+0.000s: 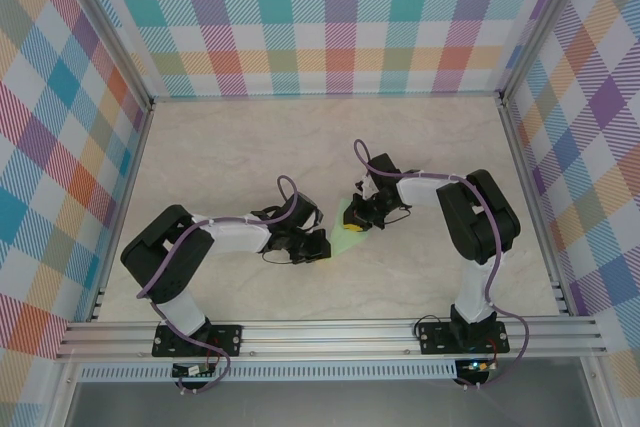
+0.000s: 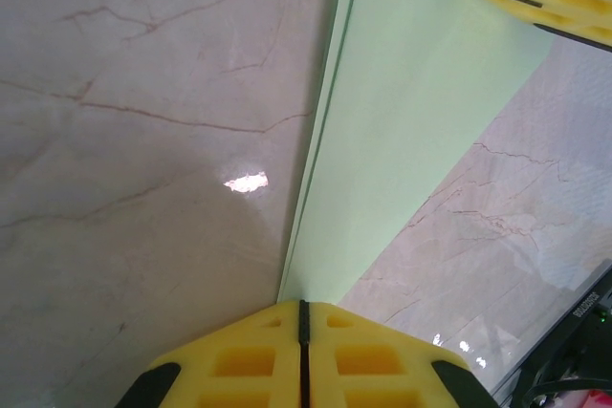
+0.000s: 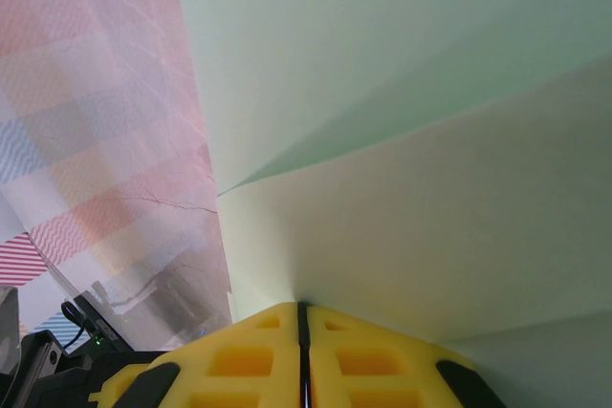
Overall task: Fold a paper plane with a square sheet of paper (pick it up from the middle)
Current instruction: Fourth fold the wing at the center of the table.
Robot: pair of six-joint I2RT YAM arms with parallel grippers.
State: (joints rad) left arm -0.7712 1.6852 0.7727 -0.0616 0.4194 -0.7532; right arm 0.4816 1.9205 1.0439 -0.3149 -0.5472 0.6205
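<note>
Marble tabletop (image 1: pixel 230 147), green paper (image 1: pixel 347 237) pinched by left hand (image 1: pixel 324 245) and right hand (image 1: pixel 360 221)

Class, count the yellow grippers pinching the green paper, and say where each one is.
2. The left gripper is shut on the left side of the folded green paper, mid-table; the right gripper is shut on its right side.

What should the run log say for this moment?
stage: fold in progress | left end effector: shut on green paper | right end effector: shut on green paper | paper state: creased, layered, spanning both end effectors
</note>
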